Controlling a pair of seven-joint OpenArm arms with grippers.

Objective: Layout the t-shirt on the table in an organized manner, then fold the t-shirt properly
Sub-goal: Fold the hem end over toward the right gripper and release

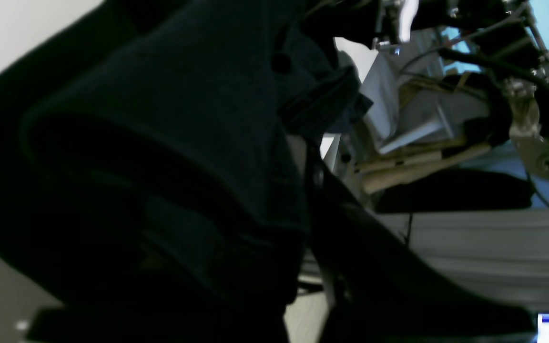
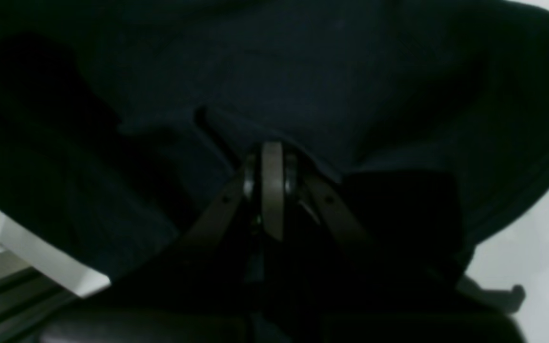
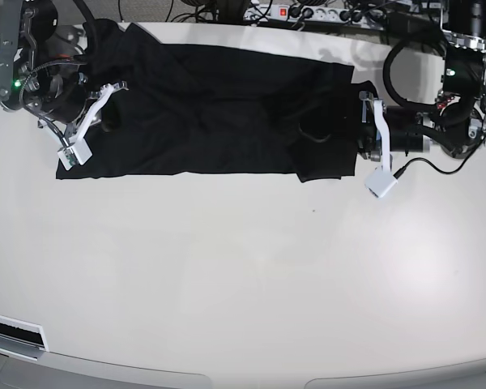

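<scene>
Shirt: we see the plain black short-sleeved soft fabric t-shirt (image 3: 202, 113) spread lengthwise across the far half of the large glossy off-white desk (image 3: 243, 275), wrinkled at its middle.
Left gripper (image 3: 358, 130): at the shirt's end nearest that arm, raised well above the desk; in its wrist view dark fabric (image 1: 169, 143) fills the picture, and we cannot tell whether the jaws are apart or together.
Right gripper (image 2: 272, 155): at the shirt's opposite end; in the wrist view we see the fingers drawn together on a fold of the fabric (image 2: 303, 85).
Backdrop: a power strip (image 3: 296, 14) lies beyond the shirt's far edge.
</scene>
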